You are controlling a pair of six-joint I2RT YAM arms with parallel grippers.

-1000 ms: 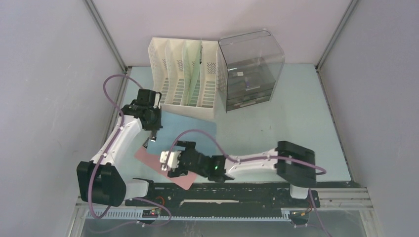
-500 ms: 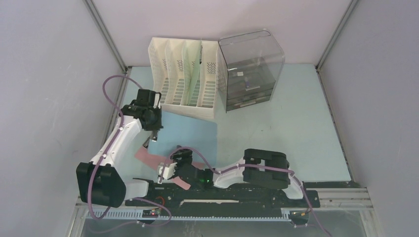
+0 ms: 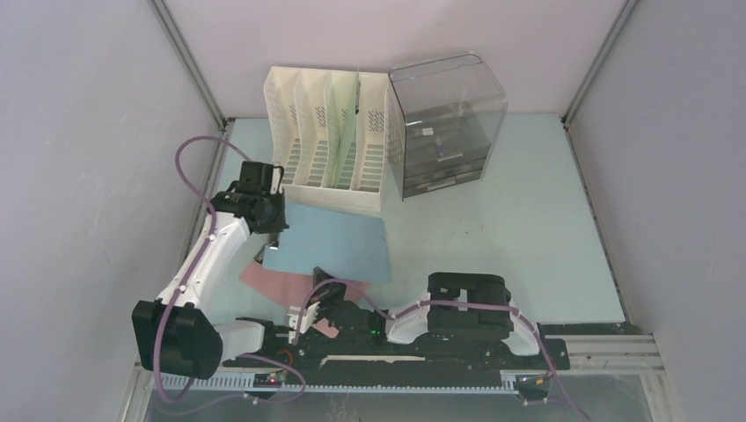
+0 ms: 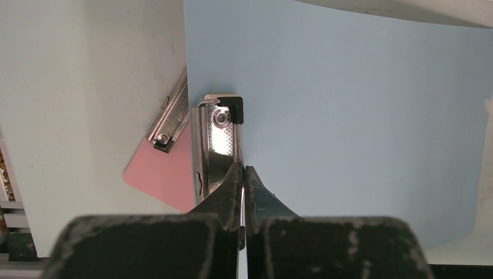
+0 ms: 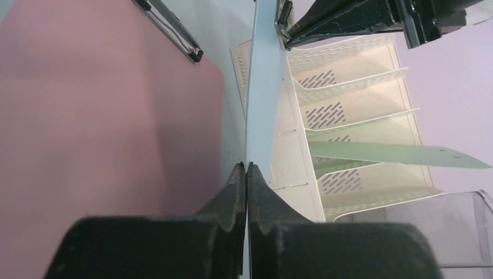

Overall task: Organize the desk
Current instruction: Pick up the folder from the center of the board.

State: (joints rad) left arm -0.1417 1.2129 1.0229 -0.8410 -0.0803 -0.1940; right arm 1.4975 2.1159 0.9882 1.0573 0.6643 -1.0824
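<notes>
Since a second ago the right arm has turned its wrist, and the right jaws, spread wide then, have clamped onto the near edge of the blue clipboard. We see the left jaws pinched tight on that board's metal clip, so both arms grip the same board. It is raised over the pink clipboard, which lies flat on the pale green tabletop beside the left arm. The tabletop fills the floor between the grey walls. At its back stand a white file rack holding a green sheet and, just beside it, a clear drawer box.
</notes>
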